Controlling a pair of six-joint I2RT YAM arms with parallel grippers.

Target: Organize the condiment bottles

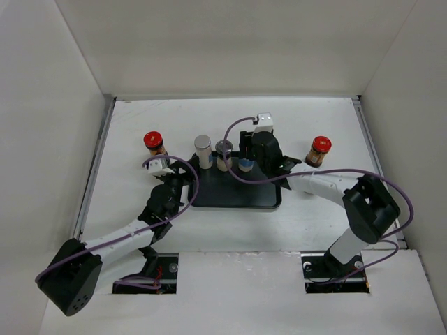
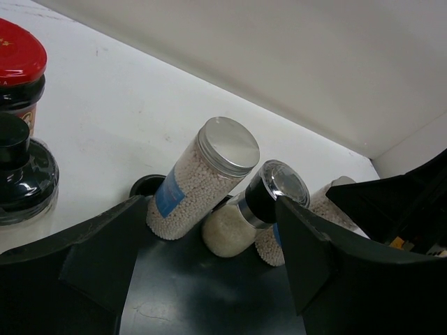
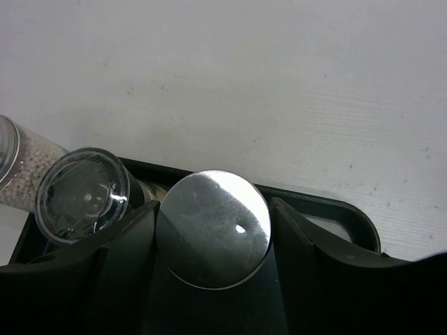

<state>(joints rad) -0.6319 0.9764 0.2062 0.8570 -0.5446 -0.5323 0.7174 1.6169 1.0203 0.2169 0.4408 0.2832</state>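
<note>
A black tray lies mid-table. Along its back edge stand a silver-capped white shaker with a blue band, a glass grinder and a second silver-capped shaker. My right gripper is shut on that second shaker; its cap fills the space between the fingers. One red-capped jar stands left of the tray, another right of it. My left gripper is open and empty over the tray's left end, facing the first shaker and the grinder.
In the left wrist view a dark-topped glass jar stands on the table beside the red-capped jar. White walls enclose the table at the back and sides. My two arm bases sit at the near edge.
</note>
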